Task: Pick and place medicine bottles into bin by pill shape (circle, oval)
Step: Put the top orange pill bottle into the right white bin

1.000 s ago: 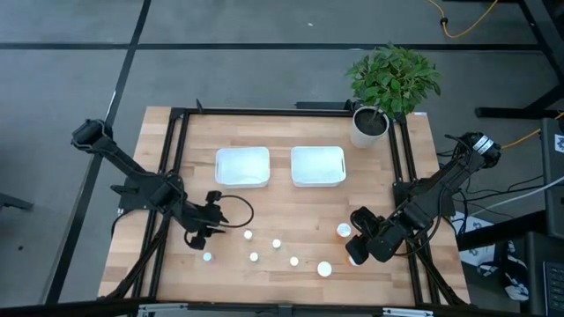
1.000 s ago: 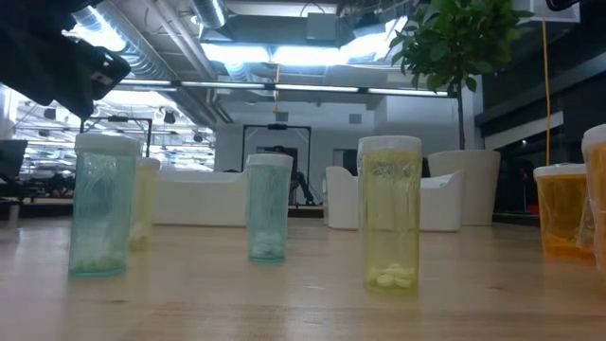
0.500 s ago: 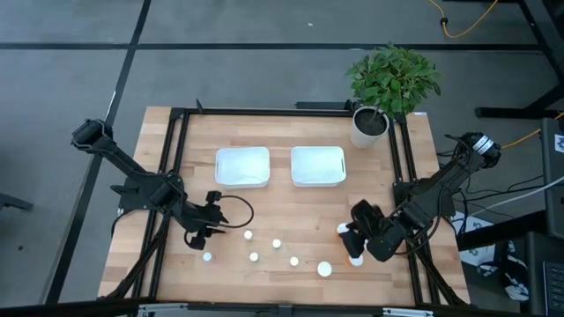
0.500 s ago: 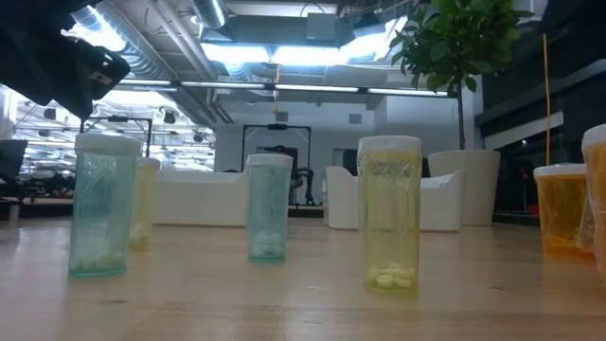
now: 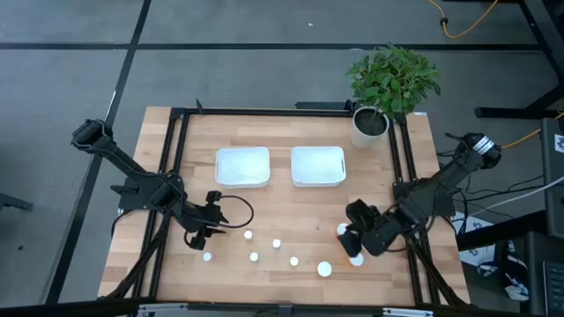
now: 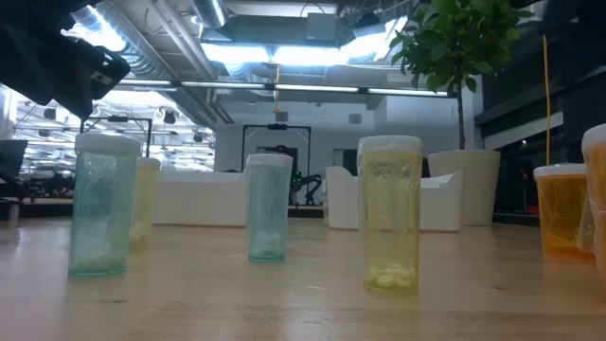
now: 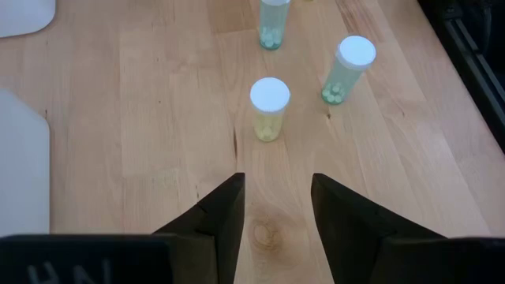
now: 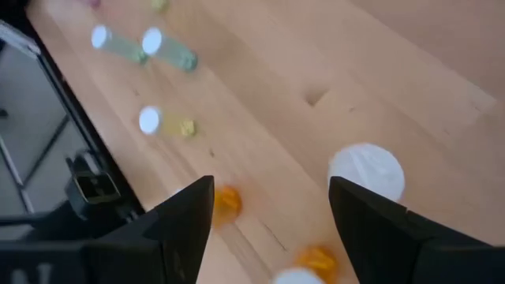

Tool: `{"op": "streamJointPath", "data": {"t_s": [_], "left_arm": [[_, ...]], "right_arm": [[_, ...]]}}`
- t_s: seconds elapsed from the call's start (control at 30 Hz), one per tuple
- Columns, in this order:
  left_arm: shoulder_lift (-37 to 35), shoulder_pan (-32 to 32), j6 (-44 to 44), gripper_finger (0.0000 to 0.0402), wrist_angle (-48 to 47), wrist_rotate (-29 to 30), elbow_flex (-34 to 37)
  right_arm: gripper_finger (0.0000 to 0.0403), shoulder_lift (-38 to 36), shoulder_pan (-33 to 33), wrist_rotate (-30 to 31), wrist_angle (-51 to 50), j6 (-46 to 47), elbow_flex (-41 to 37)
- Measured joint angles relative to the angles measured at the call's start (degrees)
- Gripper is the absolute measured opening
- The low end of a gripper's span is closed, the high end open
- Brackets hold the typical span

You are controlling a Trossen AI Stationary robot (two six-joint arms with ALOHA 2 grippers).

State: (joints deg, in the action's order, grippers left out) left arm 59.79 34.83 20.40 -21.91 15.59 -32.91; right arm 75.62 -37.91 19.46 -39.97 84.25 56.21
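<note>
1. As seen from above, a wooden tabletop (image 5: 291,211) was shown carrying two white bins side by side near its far half: a left bin (image 5: 242,166) and a right bin (image 5: 318,165).
2. A potted plant (image 5: 388,84) was placed at the far right corner of the tabletop.
3. Several white-capped medicine bottles (image 5: 276,244) were scattered upright along the near part of the tabletop, none of them in either bin.
4. In the low view, a blue-green bottle (image 6: 100,205), a second blue-green bottle (image 6: 269,207) and a yellow bottle (image 6: 389,210) were seen standing upright, with pills lying at their bottoms; an orange bottle (image 6: 561,209) was seen at the right edge.
5. The left gripper (image 5: 211,231) was positioned near the leftmost bottles, its jaws held partly apart with nothing between them.
6. In the left wrist view, a yellow-tinted bottle (image 7: 269,109) was seen just ahead of the parted jaws, with two greenish bottles beyond it.
7. The right gripper (image 5: 352,243) was positioned over the right end of the bottle group, close to two wider white caps.
8. In the right wrist view, its jaws were seen spread wide and empty, with a white cap (image 8: 365,172) and orange bottles on the tabletop ahead.
</note>
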Motion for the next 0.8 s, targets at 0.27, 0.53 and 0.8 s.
{"op": "streamJointPath", "data": {"t_s": [0.27, 0.53, 0.8], "left_arm": [[0.0, 0.0, 0.0, 0.0140, 0.0, 0.0, 0.0], [0.0, 0.0, 0.0, 0.0140, 0.0, 0.0, 0.0], [0.0, 0.0, -0.1, 0.0140, 0.0, 0.0, 0.0]], "right_arm": [[0.0247, 1.4, 6.0, -7.3, -10.4, 3.2, 0.0], [0.0247, 9.0, 6.7, -11.7, -14.3, 5.6, 2.7], [0.0247, 17.4, 6.7, -11.2, -24.6, 2.2, 14.2]]}}
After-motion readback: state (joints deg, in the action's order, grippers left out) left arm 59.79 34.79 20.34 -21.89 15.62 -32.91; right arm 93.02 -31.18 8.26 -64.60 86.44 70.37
